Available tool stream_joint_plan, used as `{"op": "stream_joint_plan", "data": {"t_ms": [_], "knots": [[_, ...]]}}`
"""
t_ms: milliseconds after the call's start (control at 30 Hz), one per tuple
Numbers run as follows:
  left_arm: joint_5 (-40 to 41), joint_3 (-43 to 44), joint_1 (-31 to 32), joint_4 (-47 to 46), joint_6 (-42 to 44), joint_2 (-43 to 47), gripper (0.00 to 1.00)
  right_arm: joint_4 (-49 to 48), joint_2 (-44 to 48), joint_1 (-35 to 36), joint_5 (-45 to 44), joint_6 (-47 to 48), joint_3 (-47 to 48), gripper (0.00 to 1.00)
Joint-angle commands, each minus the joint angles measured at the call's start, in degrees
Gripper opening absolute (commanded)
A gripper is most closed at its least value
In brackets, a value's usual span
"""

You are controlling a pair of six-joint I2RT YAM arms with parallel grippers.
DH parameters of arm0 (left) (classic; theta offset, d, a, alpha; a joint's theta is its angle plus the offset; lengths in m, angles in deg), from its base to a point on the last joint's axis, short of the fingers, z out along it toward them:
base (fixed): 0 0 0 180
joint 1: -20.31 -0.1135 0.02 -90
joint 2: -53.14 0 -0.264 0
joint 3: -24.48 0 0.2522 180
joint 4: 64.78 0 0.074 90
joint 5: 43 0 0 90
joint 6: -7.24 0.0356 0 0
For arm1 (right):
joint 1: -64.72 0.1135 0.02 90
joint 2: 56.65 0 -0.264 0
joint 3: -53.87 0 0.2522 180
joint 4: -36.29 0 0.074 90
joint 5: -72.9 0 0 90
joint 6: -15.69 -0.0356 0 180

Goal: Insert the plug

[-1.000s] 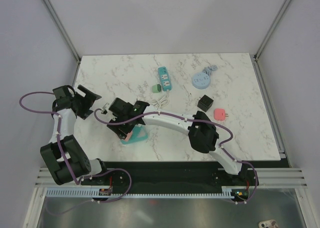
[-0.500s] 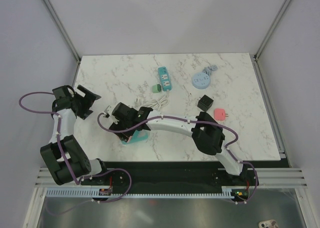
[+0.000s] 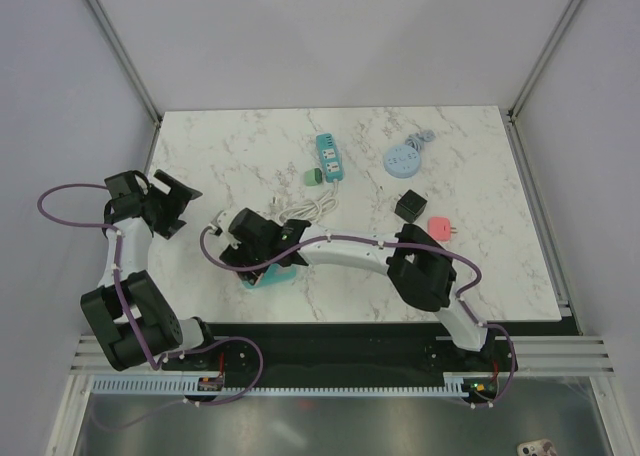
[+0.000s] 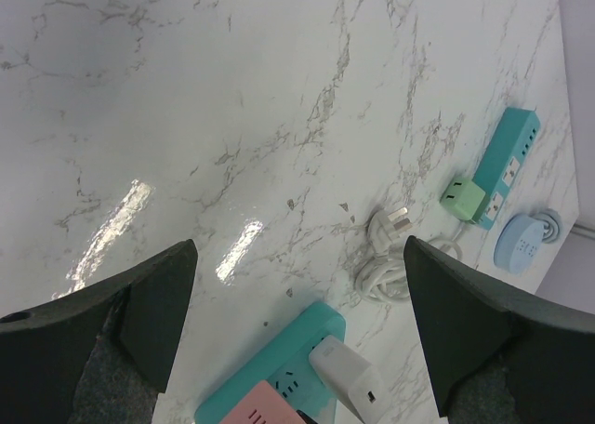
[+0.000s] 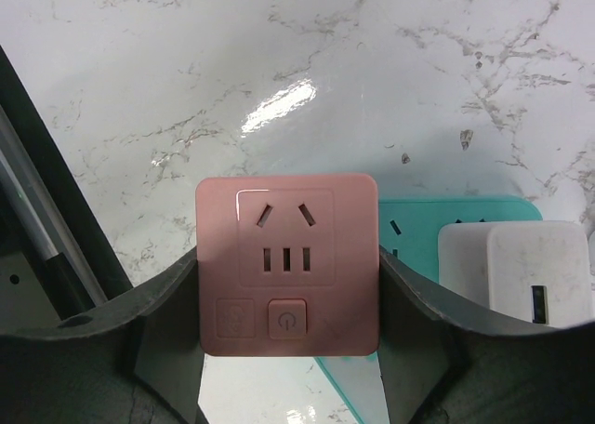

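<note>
**A:** Where is the plug?

**B:** The pink square plastic plug block (image 5: pixel 286 219) sits between the right fingers (image 5: pixel 163 331), which pinch it by two opposite sides. Its face, with socket holes and a small button, looks up at the wrist camera.

**A:** What is it over?

**B:** It is over the flat teal power strip (image 5: pixel 418 224). The strip lies on the white marble desk (image 3: pixel 480 156) near the front edge, left of the middle. A white rectangular charger block (image 5: pixel 516 271) sits on the strip just beside the pink block. I cannot tell whether the pink block's pins are in the strip or only above it, because the block hides its own underside.

**A:** And the other arm?

**B:** The left fingers (image 4: pixel 149 303) are spread wide with nothing between them. They are above the desk's left edge, well apart from the strip.

**A:** What else lies on the desk?

**B:** A coiled white cable with a plug at its end (image 4: pixel 386 257) lies just beyond the strip. Toward the far edge, near the middle, there is a long teal socket bar (image 3: pixel 330 158). A small green cube plug (image 3: pixel 312 176) sits just beside its near end. Closer to the right edge is a round pale-blue socket hub (image 3: pixel 404 159). Nearer the front from the hub are a black cube (image 3: pixel 408 205) and a small flat pink plug (image 3: pixel 438 227), near each other but apart.
</note>
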Motion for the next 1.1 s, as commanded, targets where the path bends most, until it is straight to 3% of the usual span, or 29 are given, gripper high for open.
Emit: {"op": "stream_joint_plan", "data": {"t_ms": [0, 333, 1067], "knots": [[1.06, -0.29, -0.39, -0.81, -0.77, 1.66, 0.99, 7.23, -6.19, 0.56, -3.32, -0.72, -7.11, 0.0], [1.41, -0.29, -0.39, -0.81, -0.86, 1.74, 0.99, 5.38, -6.63, 1.88, -8.59, -0.63, -10.54, 0.0], [1.86, -0.12, -0.39, -0.9, -0.86, 2.36, 0.99, 3.44, -9.27, 2.06, -7.36, -2.57, -14.32, 0.0]]}}
